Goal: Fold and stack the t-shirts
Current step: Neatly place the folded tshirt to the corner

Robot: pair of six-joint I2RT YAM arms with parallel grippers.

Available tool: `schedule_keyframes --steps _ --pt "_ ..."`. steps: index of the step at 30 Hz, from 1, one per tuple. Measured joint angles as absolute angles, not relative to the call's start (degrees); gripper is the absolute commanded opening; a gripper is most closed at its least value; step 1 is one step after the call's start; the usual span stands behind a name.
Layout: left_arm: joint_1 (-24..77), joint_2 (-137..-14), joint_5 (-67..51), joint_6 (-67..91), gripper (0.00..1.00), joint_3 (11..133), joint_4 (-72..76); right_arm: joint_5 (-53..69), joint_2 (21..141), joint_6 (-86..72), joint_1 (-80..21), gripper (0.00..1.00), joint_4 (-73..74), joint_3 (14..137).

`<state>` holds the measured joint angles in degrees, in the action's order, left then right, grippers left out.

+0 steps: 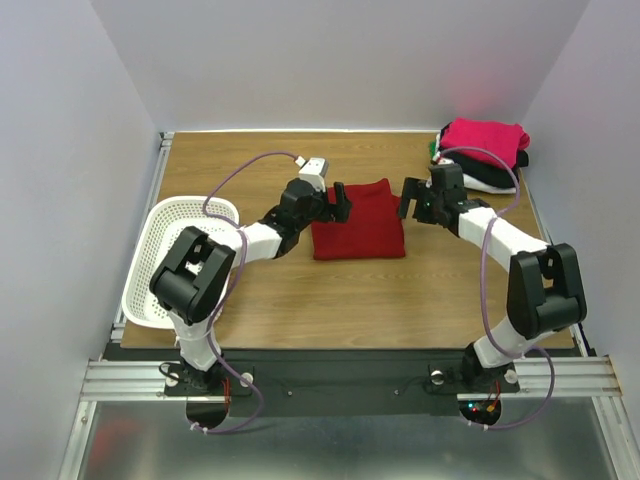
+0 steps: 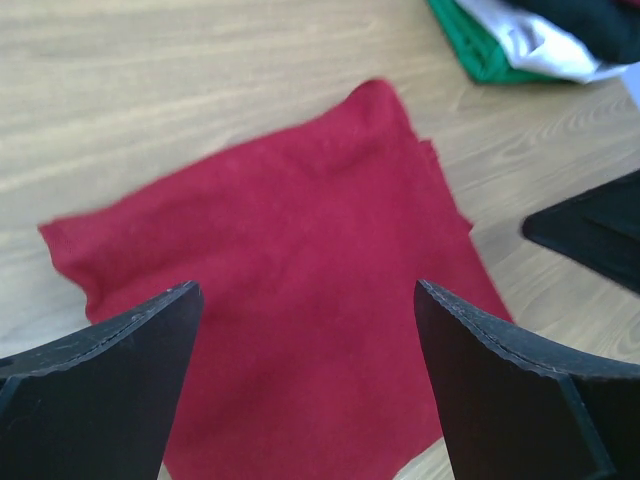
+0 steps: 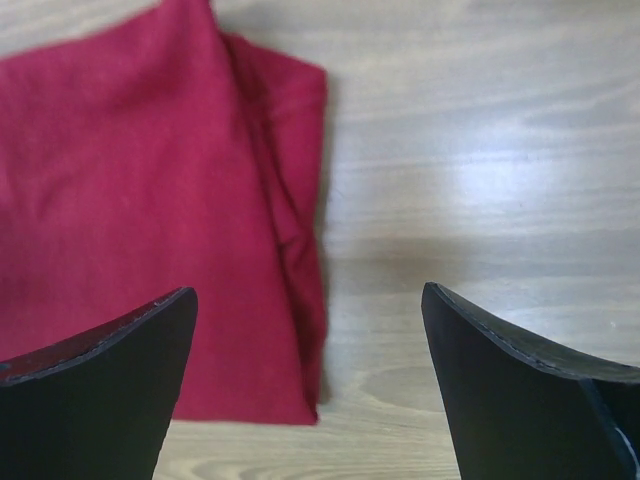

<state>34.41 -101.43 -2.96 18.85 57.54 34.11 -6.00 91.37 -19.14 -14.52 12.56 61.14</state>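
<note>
The left gripper (image 1: 341,203) stands with its jaws spread wide and nothing between them. In the left wrist view the left gripper (image 2: 305,290) hangs over the dark red t-shirt (image 2: 300,300), both fingers above the cloth. The tips do not touch the cloth.

The right gripper (image 1: 409,200) is equally wide apart and empty. In its own wrist view the right gripper (image 3: 308,290) straddles the shirt's 3 o'clock edge, with one finger above the red cloth (image 3: 130,200) and the other above bare wood.

The dark red t-shirt (image 1: 358,225) lies flat and folded at the middle of the table (image 1: 300,300), between the two grippers: the left at its 10 o'clock corner, the right just off its 2 o'clock corner. It forms a near-square block, its slightly longer side running 9 to 3 and its edges roughly square to the table. Layered folds show along the 3 o'clock side.

At 1 o'clock, in the far corner, sits the stack of t-shirts (image 1: 483,155), with the pink t-shirt (image 1: 487,138) on top and black, white and green ones beneath. The white perforated basket (image 1: 150,275) rests at 9 o'clock on the table's edge.
</note>
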Motion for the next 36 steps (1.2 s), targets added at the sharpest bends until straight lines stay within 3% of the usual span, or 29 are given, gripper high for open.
schedule_keyframes --steps 10,16,36 --pt "34.39 -106.56 -3.42 20.03 0.98 54.74 35.64 16.19 91.72 -20.78 -2.09 1.00 3.31 54.35" --pt "34.39 -110.08 -3.66 20.43 0.98 54.74 37.60 24.58 96.90 -21.43 -1.13 1.00 -1.72 54.35" --pt "34.28 -112.88 -4.58 21.80 0.98 54.74 43.72 34.57 105.43 -21.82 -4.51 1.00 -8.12 56.38"
